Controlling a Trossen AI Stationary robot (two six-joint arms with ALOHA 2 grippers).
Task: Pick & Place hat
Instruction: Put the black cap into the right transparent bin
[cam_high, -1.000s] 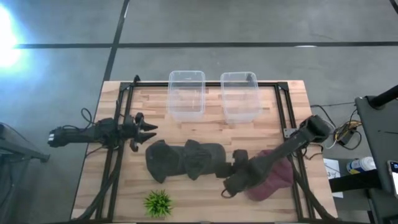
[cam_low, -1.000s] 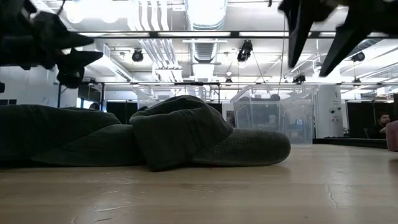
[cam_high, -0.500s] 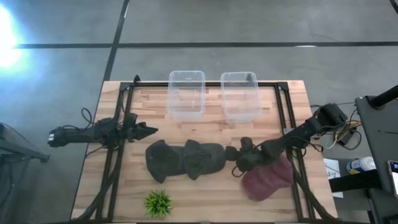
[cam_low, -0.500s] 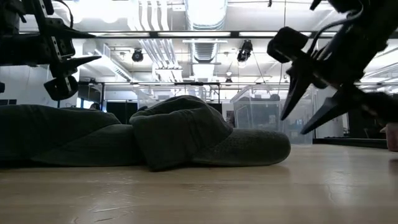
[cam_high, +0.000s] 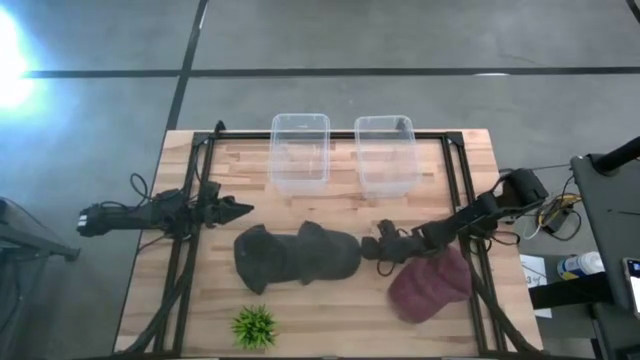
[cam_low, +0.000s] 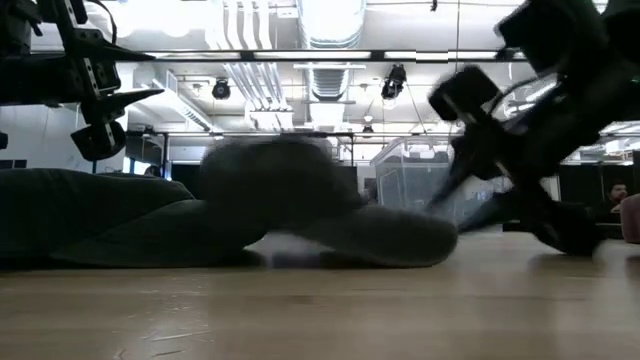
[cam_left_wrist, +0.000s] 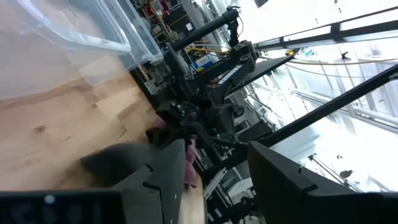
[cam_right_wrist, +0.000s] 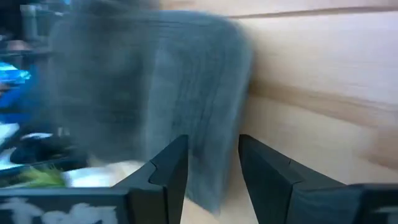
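Dark grey hats (cam_high: 300, 255) lie in a heap at the table's middle, flat on the wood; in the low view (cam_low: 280, 200) they are blurred. A maroon hat (cam_high: 432, 285) lies to their right, near the front edge. My right gripper (cam_high: 368, 246) is low at the heap's right end, open, with grey cloth (cam_right_wrist: 155, 93) filling its wrist view. My left gripper (cam_high: 240, 210) hovers open above the table, left of the heap and apart from it (cam_left_wrist: 208, 180). My right gripper meets the grey heap at its right end (cam_high: 352, 252), coming slanted down from the table's right. In the wrist view the cloth edge (cam_right_wrist: 211, 124) reaches into the gap between the open fingers. The heap stays on the table. Blur hides how the fingers bear on it.
Two clear plastic bins (cam_high: 300, 150) (cam_high: 385, 155) stand side by side near the far edge. A small green plant (cam_high: 253, 325) sits at the near edge, left of middle. Black frame rails (cam_high: 190, 250) run along both sides of the table.
My right gripper has moved from above the maroon hat's left side toward the far edge and down, ending at the grey heap's right end. The heap's right part has shifted and flattened. My left gripper has rolled about its own axis and stayed in place.
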